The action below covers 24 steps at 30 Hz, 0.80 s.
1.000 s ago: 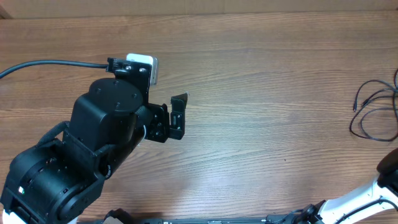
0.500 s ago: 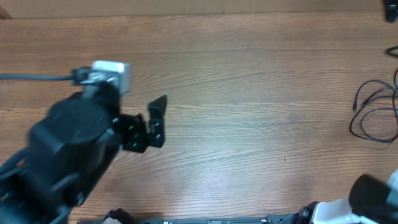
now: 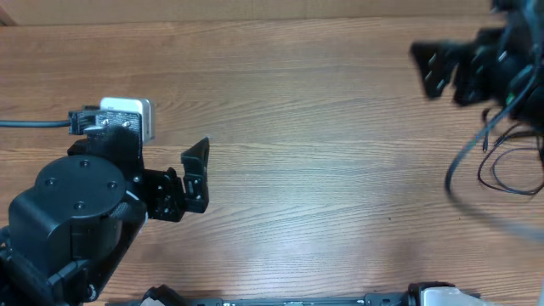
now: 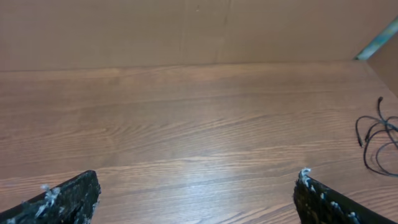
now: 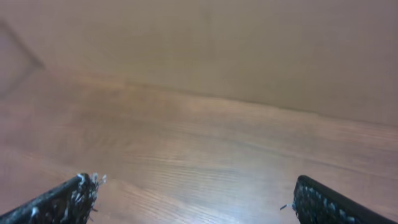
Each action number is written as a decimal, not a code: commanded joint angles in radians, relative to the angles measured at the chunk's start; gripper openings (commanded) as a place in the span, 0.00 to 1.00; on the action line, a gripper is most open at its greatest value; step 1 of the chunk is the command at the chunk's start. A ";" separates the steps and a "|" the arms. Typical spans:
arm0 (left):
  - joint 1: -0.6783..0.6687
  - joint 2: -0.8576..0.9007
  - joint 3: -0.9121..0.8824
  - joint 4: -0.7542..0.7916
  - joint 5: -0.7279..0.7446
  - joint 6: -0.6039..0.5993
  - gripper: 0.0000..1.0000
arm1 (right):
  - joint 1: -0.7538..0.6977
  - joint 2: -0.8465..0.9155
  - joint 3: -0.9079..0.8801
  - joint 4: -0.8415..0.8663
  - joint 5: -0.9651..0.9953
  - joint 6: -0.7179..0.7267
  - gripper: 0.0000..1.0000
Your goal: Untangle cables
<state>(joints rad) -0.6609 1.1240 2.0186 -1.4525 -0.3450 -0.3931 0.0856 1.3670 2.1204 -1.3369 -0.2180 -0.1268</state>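
A thin black tangled cable lies in loose loops at the table's right edge. It also shows in the left wrist view at the far right. My left gripper is open and empty over bare wood at the left, far from the cable; its wrist view shows the jaws wide apart. My right gripper is blurred at the upper right, up and left of the cable loops. Its wrist view shows the jaws open and empty over bare wood, with no cable between them.
The wooden table spans the whole view. A brown cardboard wall runs along the far edge. The left arm's thick black supply cable trails off to the left. The right arm's body partly covers the cable loops.
The left arm has drawn back to the left and lower. The right arm has swung up and left into the upper right, above the cable.
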 commanded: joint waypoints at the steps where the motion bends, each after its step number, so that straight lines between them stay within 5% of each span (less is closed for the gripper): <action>1: -0.005 -0.033 0.009 0.001 -0.005 -0.035 0.99 | 0.118 -0.052 0.014 -0.054 0.218 -0.013 1.00; 11: -0.005 -0.133 0.009 0.005 0.009 -0.034 0.99 | 0.386 -0.148 0.006 -0.263 0.470 0.097 1.00; 24: -0.005 -0.137 0.008 -0.010 0.006 -0.042 0.98 | 0.457 -0.423 -0.203 -0.357 0.534 0.235 1.00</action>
<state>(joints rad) -0.6613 0.9836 2.0190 -1.4601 -0.3405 -0.4175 0.5327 0.9939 1.9709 -1.6939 0.2932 0.0628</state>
